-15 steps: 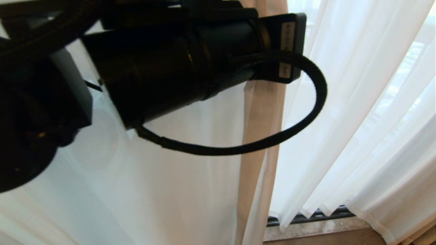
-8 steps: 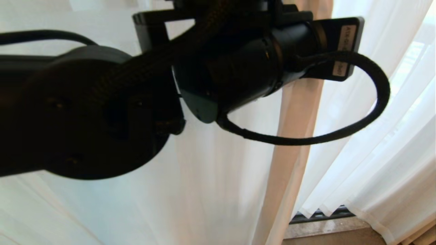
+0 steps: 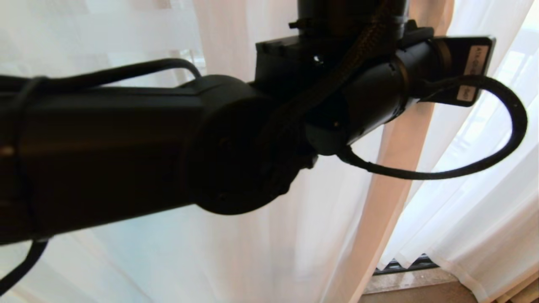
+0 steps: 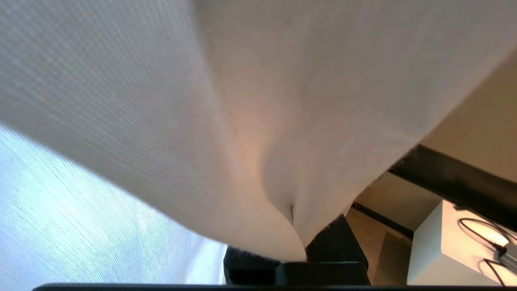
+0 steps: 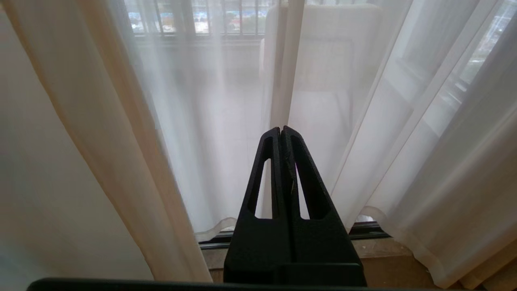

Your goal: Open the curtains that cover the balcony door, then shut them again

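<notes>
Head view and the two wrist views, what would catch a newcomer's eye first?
The left arm fills the head view, a dark bar reaching from the left edge across the curtains. In the left wrist view, the left gripper has its jaws shut on a pinched fold of that white fabric. The right gripper sits shut and empty, pointing at the sheer panels' meeting edges, short of the fabric.

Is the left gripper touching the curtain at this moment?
Touching. In the left wrist view the left gripper is shut on the curtain: the fabric funnels into a tight pinch between its fingers and drapes over them.
</notes>
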{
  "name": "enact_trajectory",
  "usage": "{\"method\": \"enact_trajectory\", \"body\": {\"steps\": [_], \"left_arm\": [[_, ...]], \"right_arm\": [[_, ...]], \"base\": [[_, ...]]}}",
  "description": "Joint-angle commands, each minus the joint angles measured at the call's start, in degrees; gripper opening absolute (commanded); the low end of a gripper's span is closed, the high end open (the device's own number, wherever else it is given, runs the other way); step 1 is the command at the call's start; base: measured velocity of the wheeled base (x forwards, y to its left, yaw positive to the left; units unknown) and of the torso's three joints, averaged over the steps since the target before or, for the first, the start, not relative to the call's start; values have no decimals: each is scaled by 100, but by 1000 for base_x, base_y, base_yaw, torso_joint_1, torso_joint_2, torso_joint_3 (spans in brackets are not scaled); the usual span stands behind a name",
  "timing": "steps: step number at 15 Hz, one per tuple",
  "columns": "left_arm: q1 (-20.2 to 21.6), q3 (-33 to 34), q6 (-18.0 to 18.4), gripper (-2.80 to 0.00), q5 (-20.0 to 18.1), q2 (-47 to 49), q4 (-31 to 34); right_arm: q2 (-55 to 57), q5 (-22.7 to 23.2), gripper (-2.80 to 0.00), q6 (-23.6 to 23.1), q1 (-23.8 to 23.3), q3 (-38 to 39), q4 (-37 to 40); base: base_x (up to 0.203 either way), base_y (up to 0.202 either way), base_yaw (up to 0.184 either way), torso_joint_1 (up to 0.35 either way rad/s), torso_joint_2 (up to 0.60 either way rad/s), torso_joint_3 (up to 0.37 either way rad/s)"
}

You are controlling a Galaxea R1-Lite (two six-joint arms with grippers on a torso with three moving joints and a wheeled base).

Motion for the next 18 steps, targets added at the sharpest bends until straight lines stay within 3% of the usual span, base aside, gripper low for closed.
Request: {"method": "enact_trajectory", "body": {"steps": [1, 11, 18], "left_arm": [[-97, -192, -6, -280, 2, 254, -6], [-556, -711, -6, -280, -1, 571, 11], [-541, -720, -6, -280, 8, 799, -33]], "right_arm": [[9, -1, -280, -3, 0, 0, -4], [2, -3, -280, -3, -6, 0, -4], [9, -3, -280, -3, 0, 0, -4]], "base": [[0, 0, 0, 0, 0, 0], [0, 0, 0, 0, 0, 0], [0, 0, 0, 0, 0, 0]]}}
